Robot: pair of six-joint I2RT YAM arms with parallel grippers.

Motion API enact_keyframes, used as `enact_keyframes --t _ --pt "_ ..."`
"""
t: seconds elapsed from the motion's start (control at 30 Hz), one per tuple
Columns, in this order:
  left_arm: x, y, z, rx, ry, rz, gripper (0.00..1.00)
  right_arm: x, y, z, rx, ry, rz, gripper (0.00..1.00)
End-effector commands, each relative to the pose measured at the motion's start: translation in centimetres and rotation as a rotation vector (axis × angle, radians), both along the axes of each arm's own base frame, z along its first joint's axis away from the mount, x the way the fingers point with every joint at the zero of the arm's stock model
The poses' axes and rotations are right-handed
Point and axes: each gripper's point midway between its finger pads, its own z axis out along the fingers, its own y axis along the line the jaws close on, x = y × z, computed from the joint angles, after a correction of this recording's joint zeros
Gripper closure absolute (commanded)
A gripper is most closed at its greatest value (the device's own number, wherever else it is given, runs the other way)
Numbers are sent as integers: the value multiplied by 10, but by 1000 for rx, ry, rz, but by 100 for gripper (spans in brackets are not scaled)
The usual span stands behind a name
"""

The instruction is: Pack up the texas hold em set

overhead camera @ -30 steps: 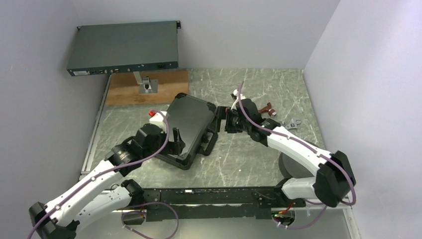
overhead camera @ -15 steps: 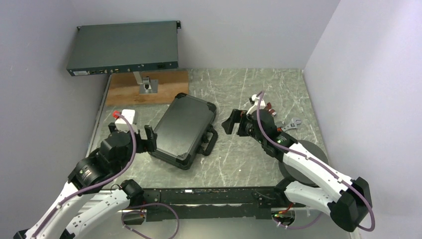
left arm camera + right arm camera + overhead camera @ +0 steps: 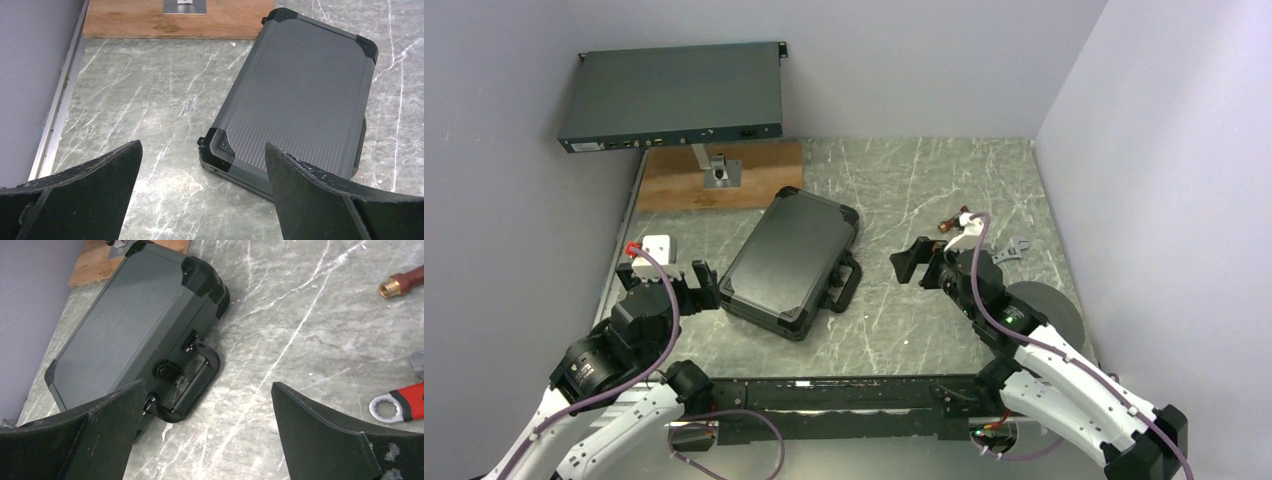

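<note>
**A:** Left gripper (image 3: 691,288), state and position?

**B:** Released. Its jaws are spread wide with nothing between them. It sits just left of the case (image 3: 789,262), near the case's near-left corner but apart from it. In the left wrist view that corner shows in the gap between the fingers (image 3: 90,185).

**A:** And the case?

**B:** It is shut, lying flat on the table (image 3: 904,330), ribbed lid up and set at a diagonal. Its far corner reaches the edge of the wooden board (image 3: 724,182); I cannot tell if they touch. The handle (image 3: 197,375) is on the case's right long side, folded down against the table. The latches beside it look closed.

**A:** Right gripper (image 3: 911,262)?

**B:** Also released: jaws wide apart and empty. It is to the right of the case, facing the handle side, with bare table between it and the handle. No contact.

**A:** Anything further right?

**B:** A red-handled wrench (image 3: 400,407) lies well right of the case, beyond the right gripper. A dark-red brass-tipped tool (image 3: 400,285) lies beyond that, farther back.
</note>
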Motion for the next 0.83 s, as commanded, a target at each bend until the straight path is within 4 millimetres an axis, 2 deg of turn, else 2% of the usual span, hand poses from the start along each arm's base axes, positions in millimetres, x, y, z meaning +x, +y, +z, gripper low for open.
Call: enact_keyframes --t 0.0,0.17,0.33,0.8 --pt "3 7 5 15 -25 42 0 -4 -11 4 35 -42 -42 0" --pt "5 7 4 20 -20 43 0 -11 -18 8 55 -71 -46 0" --pt "5 6 3 23 -14 42 0 -9 -21 8 36 -64 -66 0" --pt "2 7 4 6 -22 40 0 -9 -14 14 17 -62 -22 0"
